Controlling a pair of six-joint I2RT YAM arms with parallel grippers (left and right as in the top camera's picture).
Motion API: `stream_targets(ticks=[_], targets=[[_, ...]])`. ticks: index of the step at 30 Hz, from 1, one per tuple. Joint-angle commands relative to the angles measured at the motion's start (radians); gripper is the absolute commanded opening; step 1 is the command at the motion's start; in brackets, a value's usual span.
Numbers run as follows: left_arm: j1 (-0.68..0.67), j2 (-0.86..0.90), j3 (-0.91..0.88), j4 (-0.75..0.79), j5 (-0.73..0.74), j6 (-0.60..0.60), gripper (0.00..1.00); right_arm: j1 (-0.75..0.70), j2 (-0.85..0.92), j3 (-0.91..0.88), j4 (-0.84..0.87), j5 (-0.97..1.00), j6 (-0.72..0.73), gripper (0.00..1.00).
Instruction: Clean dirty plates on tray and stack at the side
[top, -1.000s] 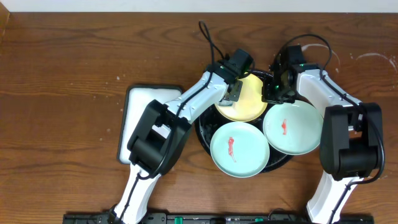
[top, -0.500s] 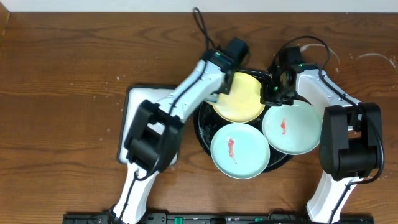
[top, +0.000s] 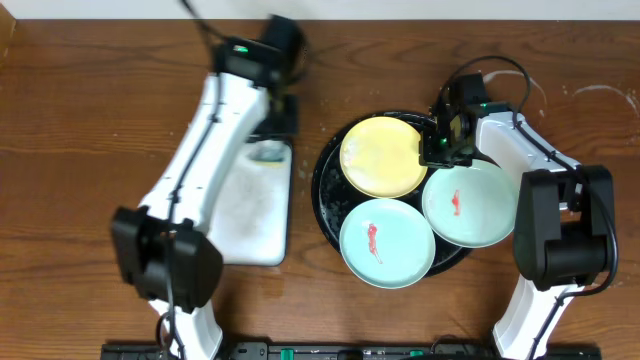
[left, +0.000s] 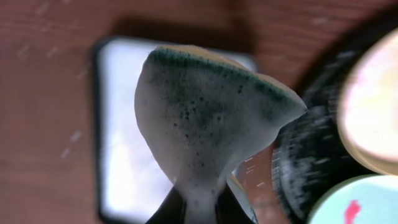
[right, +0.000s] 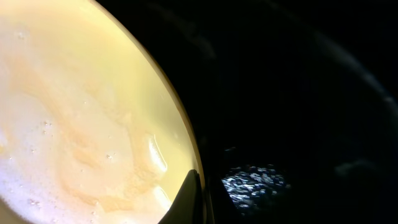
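Left tool (left: 200, 209) is gripping the sponge (left: 211, 118) by one narrow end, fingers closed hard on it. The sponge is coated in white foam and hanging over the far end of the white tray (top: 240, 215), well left of the tray (top: 325, 190). My judgement is that it is being moved there to be set back down on the white tray. Right tool (top: 443, 142) is sitting at the right rim of the yellow plate (top: 380, 157). The wrist view shows a dark fingertip on each side of the edge, so it is reading as pinched shut on that rim, probably steadying the plate or readying a lift. The yellow plate is lying at the far side of the tray, filmed with suds and showing no red. The near mint plate (top: 385, 243) and the right mint plate (top: 470, 205) are each showing a red smear. Both are overhanging the tray rim, and nothing is stacked yet. The tray floor is glinting with wet beads. The table (top: 90, 150) is brown grained wood, with faint whitish rings at far right (top: 590, 95), where bare room for a stack is showing.
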Motion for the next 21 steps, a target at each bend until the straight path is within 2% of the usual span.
stream_targets(ticks=[1, 11, 15, 21], targets=[[0.072, -0.002, 0.011, -0.062, 0.01, 0.002, 0.07, 0.029, -0.111, -0.004, -0.016, 0.113, -0.033, 0.01], [0.174, 0.0, -0.083, -0.035, 0.009, 0.029, 0.08, 0.217, -0.38, -0.004, -0.045, 0.561, -0.052, 0.01], [0.177, 0.0, -0.086, -0.031, 0.009, 0.029, 0.08, 0.298, -0.454, -0.004, -0.047, 0.786, -0.086, 0.01], [0.177, 0.0, -0.086, -0.026, 0.009, 0.029, 0.09, 0.407, -0.484, -0.004, -0.044, 1.02, -0.174, 0.01]])
